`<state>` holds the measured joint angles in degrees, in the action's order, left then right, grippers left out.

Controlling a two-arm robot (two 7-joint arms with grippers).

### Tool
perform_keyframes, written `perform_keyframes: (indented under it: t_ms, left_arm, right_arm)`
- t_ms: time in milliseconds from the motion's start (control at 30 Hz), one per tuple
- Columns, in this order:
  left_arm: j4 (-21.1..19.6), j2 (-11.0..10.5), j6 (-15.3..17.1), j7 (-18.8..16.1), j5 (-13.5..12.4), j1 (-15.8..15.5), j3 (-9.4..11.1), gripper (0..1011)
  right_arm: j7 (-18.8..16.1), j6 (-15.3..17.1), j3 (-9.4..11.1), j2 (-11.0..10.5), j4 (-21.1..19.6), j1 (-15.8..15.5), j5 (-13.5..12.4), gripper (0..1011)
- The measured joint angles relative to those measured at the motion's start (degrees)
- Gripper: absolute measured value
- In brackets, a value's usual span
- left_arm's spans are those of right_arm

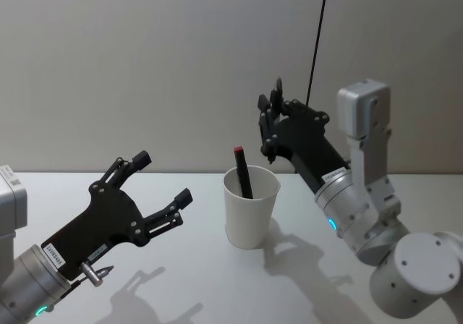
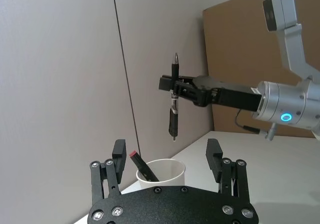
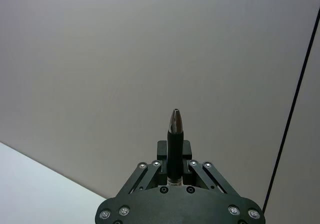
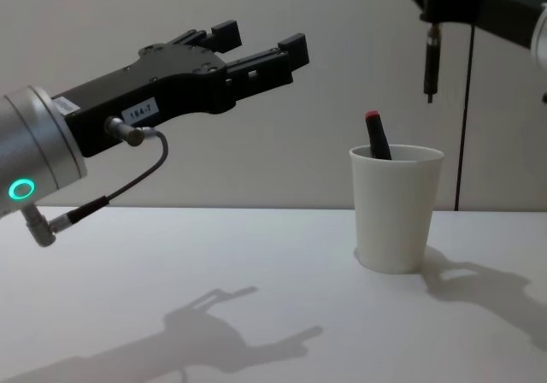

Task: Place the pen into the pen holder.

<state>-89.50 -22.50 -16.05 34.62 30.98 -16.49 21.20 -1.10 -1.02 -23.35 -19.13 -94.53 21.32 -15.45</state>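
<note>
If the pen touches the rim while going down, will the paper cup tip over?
Possibly. The paper cup looks thin and light, narrower at its base, so it may tip. The red-capped marker leaning inside adds little weight. The right gripper holds the pen upright above it.

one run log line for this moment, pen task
stage: carry | right gripper: shut on pen, upright, above pen holder | left gripper: open, empty | holder: red-capped pen inside

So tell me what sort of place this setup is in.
Probably a lab or test bench rather than a home: a bare white table, a plain grey partition wall with brown board beside it, and little on the table but a paper-cup pen holder.
</note>
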Motion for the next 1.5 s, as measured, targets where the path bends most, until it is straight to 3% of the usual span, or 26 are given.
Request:
perform_keyframes:
  t_ms: [233,633,1333,1500]
  left_arm:
    - [0.00,0.00,0.00,0.00,0.00,0.00,0.00,1003]
    - [0.00,0.00,0.00,0.00,0.00,0.00,0.00,1003]
    - [0.00,0.00,-0.01,0.00,0.00,0.00,0.00,1003]
    - [0.00,0.00,0.00,0.00,0.00,0.00,0.00,1003]
  right_arm:
    - [0.60,-0.98,-1.38,0.86,1.50,0.42,2.93,153]
    - [0.87,-1.61,-2.84,2.97,5.12,1.79,5.50,153]
    - [0.55,0.20,-2.59,5.72,10.83,2.25,5.68,153]
    - [0.48,0.35,-2.49,6.00,11.46,2.25,5.60,255]
